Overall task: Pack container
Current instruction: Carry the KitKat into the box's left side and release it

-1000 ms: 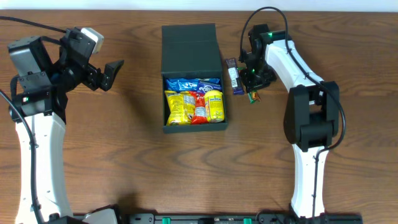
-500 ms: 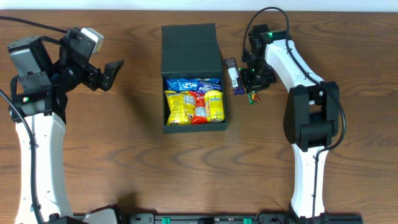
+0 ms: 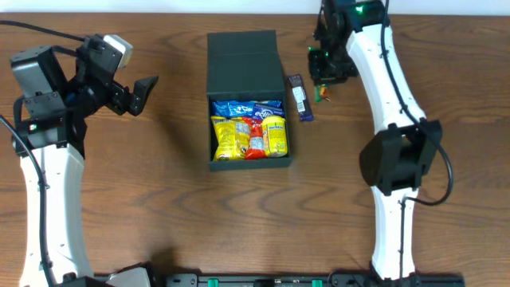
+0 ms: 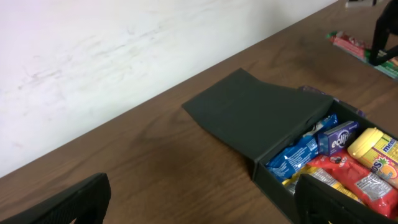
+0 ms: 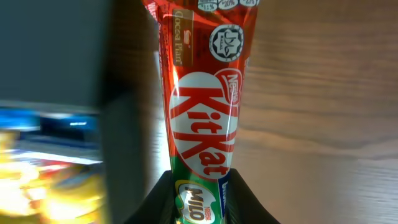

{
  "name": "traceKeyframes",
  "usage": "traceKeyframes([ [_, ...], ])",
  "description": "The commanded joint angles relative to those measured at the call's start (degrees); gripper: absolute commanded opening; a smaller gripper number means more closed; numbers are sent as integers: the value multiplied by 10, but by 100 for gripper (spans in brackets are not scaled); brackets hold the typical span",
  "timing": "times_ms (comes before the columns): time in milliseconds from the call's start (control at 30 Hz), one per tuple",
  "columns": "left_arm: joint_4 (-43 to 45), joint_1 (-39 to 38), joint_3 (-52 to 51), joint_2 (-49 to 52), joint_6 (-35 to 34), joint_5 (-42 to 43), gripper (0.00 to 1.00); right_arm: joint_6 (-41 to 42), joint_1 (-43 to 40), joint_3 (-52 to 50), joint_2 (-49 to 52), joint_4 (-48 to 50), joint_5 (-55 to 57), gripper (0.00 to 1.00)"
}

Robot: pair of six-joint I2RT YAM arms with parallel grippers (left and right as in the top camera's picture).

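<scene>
The container (image 3: 249,162) is a dark box with its flat lid (image 3: 242,62) swung open toward the back; it holds yellow, red and blue snack packets (image 3: 249,134). My right gripper (image 3: 322,78) hovers to the right of the lid, shut on a red and green KitKat Milo bar (image 5: 203,118). In the right wrist view that bar stands up between the fingers of the right gripper (image 5: 203,200), with the container wall (image 5: 124,130) blurred on its left. My left gripper (image 3: 137,92) is open far to the left of the container (image 4: 249,118), and the left gripper (image 4: 199,211) is empty.
A dark purple snack bar (image 3: 299,97) lies on the wooden table just right of the container. The table's back edge meets a white wall (image 4: 124,56) behind the lid.
My right arm has moved toward the back of the table with the KitKat bar, away from the spot beside the purple bar. The left arm has not moved.
</scene>
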Motion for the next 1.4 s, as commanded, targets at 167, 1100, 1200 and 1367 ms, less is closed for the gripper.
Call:
traceKeyframes([
  [167,9,-2,3,3,-2,-2,95,96,94,24,-5,-12,-155,1],
  [1100,7,-2,3,3,4,-1,95,216,297,-93,-5,67,-40,1],
  [1200,6,-2,3,3,4,-1,95,242,298,-108,-5,84,-40,1],
  [1367,6,-2,3,3,4,-2,95,269,297,-122,-5,94,-40,1],
])
